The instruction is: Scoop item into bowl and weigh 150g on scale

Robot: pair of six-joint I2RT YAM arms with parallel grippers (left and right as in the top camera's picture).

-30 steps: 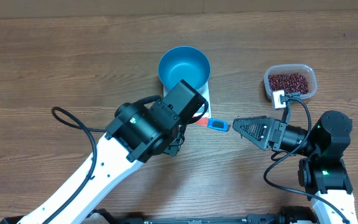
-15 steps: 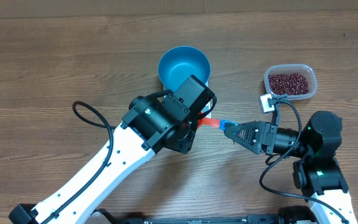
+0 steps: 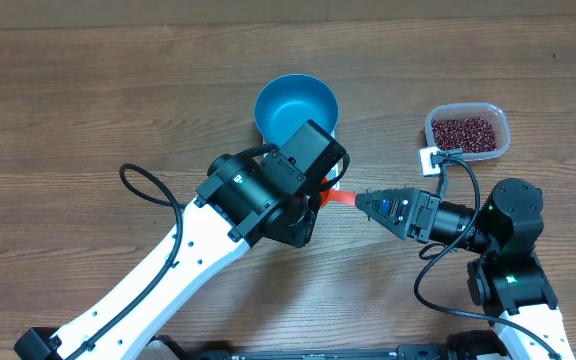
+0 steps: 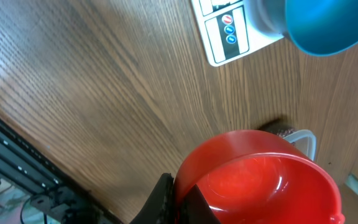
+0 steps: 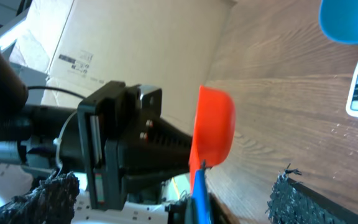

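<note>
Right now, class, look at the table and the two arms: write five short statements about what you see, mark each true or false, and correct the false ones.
1. The blue bowl holds no beans. True.
2. The beans sit in the clear tub. True.
3. The red scoop lies flat on the table. False: the left fingers are shut on it and hold it off the wood.
4. The right fingers are clamped on the scoop's handle. False: they stand open on either side of the blue handle.
5. The bowl stands on the white scale. True.
</note>
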